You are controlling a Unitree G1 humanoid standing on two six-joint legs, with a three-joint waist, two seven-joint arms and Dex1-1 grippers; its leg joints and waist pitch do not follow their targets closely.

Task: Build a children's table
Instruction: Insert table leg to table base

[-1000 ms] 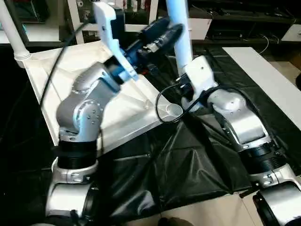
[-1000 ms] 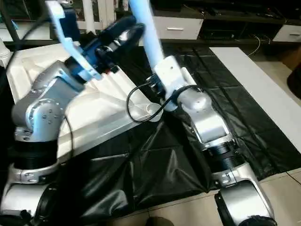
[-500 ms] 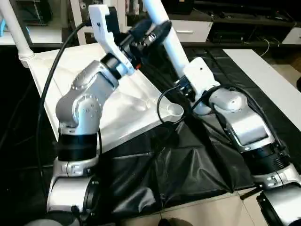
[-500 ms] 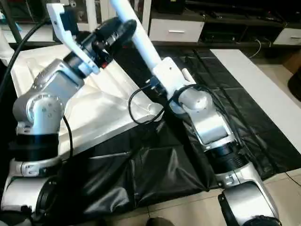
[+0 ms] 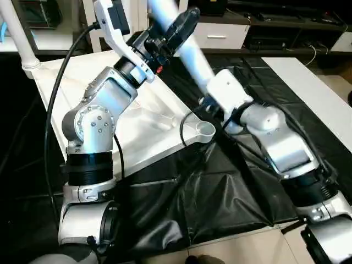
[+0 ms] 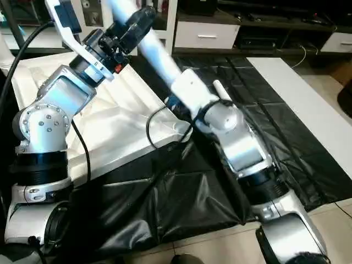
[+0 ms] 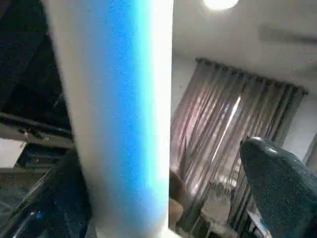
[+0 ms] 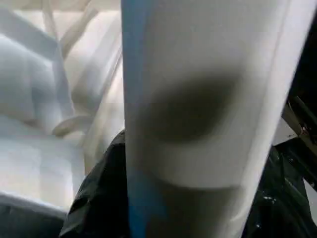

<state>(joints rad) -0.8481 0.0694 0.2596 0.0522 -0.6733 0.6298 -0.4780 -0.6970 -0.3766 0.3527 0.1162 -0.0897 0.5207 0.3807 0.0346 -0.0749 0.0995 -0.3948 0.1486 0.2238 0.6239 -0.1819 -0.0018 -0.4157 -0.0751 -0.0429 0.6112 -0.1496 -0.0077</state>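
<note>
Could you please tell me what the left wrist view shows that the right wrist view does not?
Left wrist view: one black finger of the left claw standing apart from the leg, with a ceiling lamp and curtains behind. Right wrist view: the table top's ribbed underside with a round corner socket, and the black plastic sheet on the floor. Both show the same white table leg close up, running along the picture.

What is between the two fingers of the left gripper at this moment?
A white table leg stands between the fingers of the left gripper; the left wrist view shows a gap on one side, so the jaws are open around it.
</note>
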